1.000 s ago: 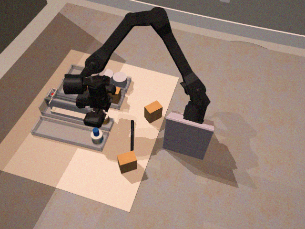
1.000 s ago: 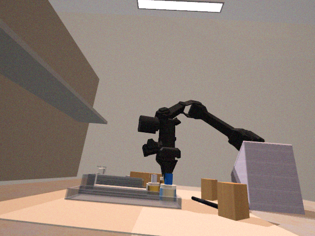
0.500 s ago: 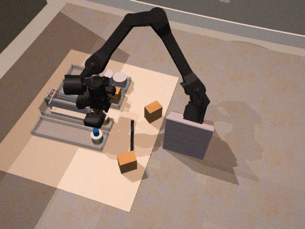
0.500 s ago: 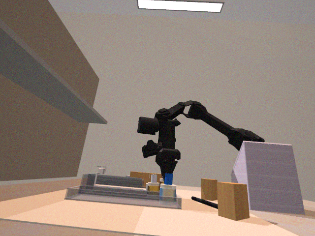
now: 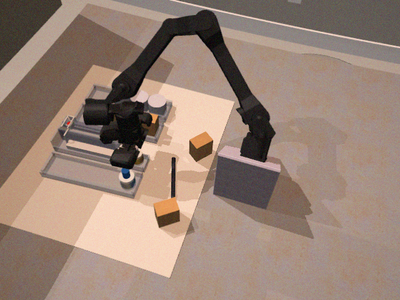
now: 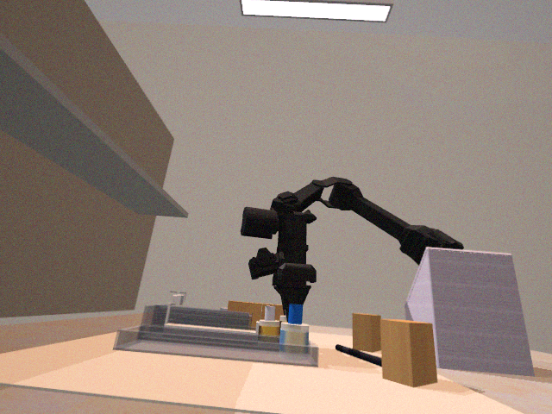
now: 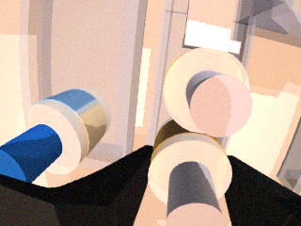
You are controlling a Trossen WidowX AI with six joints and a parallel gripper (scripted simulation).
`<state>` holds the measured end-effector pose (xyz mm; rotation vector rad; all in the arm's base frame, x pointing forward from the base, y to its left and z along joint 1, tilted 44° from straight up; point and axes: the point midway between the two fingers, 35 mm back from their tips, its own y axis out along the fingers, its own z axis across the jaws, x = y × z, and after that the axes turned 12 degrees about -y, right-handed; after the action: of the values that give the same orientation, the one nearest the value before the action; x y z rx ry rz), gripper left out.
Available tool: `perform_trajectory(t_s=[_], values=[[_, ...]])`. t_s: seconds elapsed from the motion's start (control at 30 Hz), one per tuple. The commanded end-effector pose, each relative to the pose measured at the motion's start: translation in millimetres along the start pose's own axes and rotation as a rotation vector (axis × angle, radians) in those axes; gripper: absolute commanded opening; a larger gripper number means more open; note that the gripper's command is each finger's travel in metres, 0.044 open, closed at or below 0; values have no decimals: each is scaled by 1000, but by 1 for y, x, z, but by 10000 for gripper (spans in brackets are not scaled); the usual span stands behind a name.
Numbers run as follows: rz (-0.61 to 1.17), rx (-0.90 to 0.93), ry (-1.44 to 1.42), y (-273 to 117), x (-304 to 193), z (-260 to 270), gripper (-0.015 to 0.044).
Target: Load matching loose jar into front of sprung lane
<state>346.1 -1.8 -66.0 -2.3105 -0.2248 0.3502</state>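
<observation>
My gripper (image 7: 188, 158) points down at the front end of the sprung lane and is shut on an amber jar with a white lid and pale knob (image 7: 190, 143) (image 5: 139, 157). A matching jar (image 7: 178, 66) (image 6: 269, 329) stands just behind it, touching or nearly touching in the wrist view. A white pusher part (image 7: 212, 37) shows directly behind that rear jar. In the exterior view the held jar is mostly hidden behind a blue-knobbed jar (image 6: 294, 335) (image 5: 127, 180) (image 7: 96, 113) in the neighbouring lane. The held jar's base and the low front stop are hidden.
Wooden blocks (image 5: 200, 147) (image 6: 409, 352) and a black rod (image 5: 173, 177) (image 6: 359, 354) lie in front of the lanes. Another wooden block (image 5: 154, 125) and white round-topped jars (image 5: 157, 102) stand in the far lanes. A lilac stand (image 5: 245, 182) (image 6: 479, 311) is by the arm base.
</observation>
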Motion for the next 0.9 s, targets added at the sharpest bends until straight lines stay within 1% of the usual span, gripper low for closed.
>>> perform_trajectory(t_s=[0.0, 0.87], values=[[-25, -13, 18, 0, 7, -4, 0], [-25, -14, 18, 8, 6, -3, 0]])
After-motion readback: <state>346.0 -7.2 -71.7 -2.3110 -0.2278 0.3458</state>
